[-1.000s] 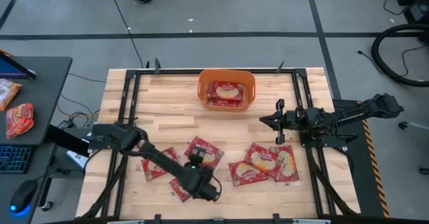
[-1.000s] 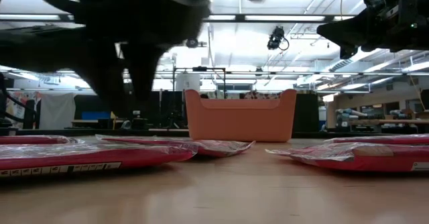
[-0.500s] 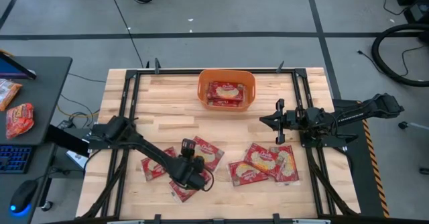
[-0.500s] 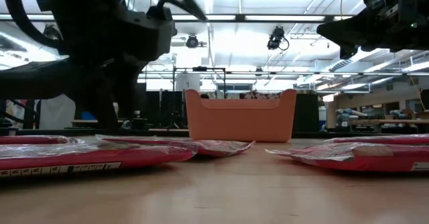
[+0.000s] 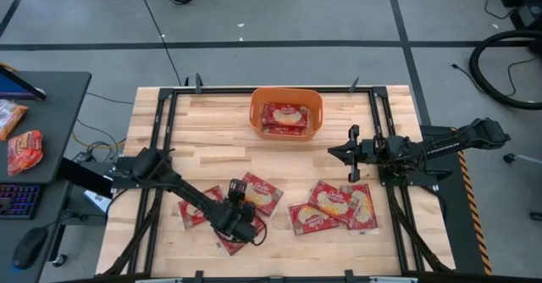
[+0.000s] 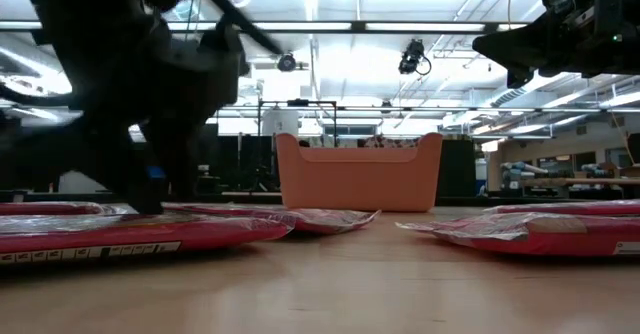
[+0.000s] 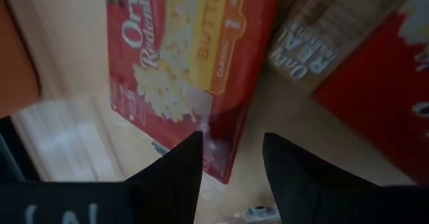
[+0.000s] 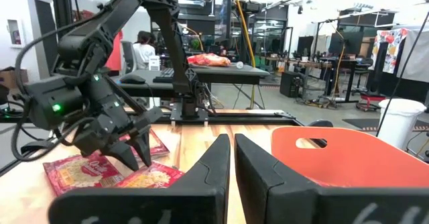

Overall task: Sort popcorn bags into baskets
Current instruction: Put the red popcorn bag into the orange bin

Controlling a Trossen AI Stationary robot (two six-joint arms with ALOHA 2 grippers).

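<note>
Left wrist view shows the left gripper (image 7: 231,158) with fingers spread, apparently just above a popcorn bag (image 7: 191,63).

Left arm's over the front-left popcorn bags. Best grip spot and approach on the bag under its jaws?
Probably the bag's near edge, from above at a slant. The popcorn bag lies flat on the table, so only an edge gives purchase. The left gripper is open over that edge with one finger on each side. A neighbouring bag sits close, so keep the jaws narrow.
</note>
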